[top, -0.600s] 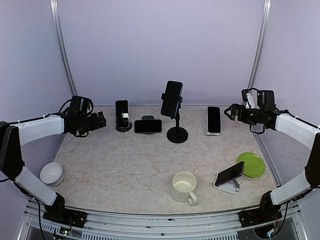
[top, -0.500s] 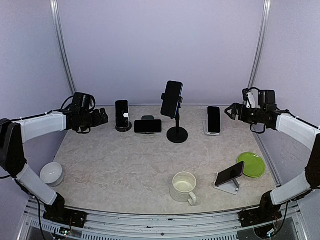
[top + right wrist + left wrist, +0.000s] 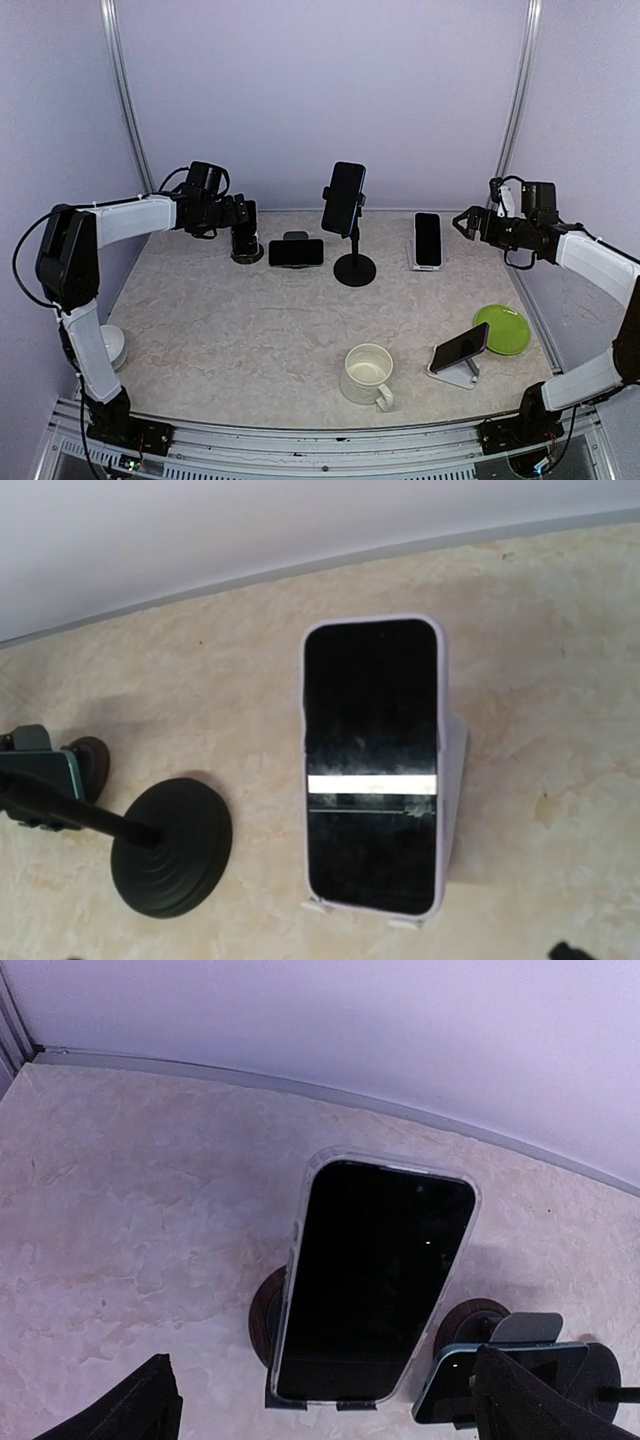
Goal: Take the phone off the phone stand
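Far left of the table [image 3: 220, 320] | my left gripper [image 3: 245, 212], fingers spread wide, faces the clear-cased phone [image 3: 375, 1275] leaning upright on its round dark stand [image 3: 263, 1317] | probably light, rigid, slick-fronted: pinch the long cased edges, lift upward | right gripper [image 3: 466, 224] parted.

Surface [image 3: 250, 320]: beige marble-pattern top, flat, runs back to the wall.

Back row, left to right:
- round dark phone stand [image 3: 262, 1315]
- low stand [image 3: 295, 238] just beside it
- pole stand, black disc base [image 3: 354, 269]
- white phone stand [image 3: 455, 780], well apart to the right

Front:
- white mug [image 3: 367, 375] upright near centre, handle toward the near edge
- white wedge stand [image 3: 455, 374] to its right
- green plate [image 3: 502, 329] just beyond that, near the right edge

Neither gripper is touching anything.
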`<action>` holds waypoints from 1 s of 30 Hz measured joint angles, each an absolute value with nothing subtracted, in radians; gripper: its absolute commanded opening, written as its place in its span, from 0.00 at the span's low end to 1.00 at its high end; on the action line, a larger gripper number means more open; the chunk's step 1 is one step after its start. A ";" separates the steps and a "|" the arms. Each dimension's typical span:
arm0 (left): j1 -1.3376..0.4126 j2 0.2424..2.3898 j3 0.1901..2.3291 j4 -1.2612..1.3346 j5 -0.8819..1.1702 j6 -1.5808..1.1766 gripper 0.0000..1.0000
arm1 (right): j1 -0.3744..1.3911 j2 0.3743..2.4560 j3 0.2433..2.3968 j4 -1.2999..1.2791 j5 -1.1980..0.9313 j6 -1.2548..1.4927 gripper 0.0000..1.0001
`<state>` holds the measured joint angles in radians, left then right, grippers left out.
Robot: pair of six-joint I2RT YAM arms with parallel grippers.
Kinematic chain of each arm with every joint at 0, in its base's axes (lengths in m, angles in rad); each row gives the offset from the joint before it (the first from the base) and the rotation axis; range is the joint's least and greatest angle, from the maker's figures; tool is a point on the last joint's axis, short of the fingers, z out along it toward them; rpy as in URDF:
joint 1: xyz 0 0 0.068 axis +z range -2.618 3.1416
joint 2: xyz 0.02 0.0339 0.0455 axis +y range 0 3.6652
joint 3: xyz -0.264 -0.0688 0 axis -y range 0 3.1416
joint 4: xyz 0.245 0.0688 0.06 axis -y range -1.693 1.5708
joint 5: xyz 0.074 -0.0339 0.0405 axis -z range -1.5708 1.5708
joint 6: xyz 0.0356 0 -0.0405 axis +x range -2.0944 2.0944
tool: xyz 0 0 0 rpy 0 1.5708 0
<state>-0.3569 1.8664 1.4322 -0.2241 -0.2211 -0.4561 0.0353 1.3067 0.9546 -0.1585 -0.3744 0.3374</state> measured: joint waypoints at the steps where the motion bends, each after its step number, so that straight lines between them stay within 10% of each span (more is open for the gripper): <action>1: -0.360 1.893 1.460 -0.230 -0.226 -0.455 0.99 | 0.034 1.307 0.953 -0.159 -0.374 0.339 1.00; 30: -0.375 2.171 1.748 -0.298 -0.278 -0.400 0.99 | 0.021 1.305 0.917 -0.143 -0.364 0.376 1.00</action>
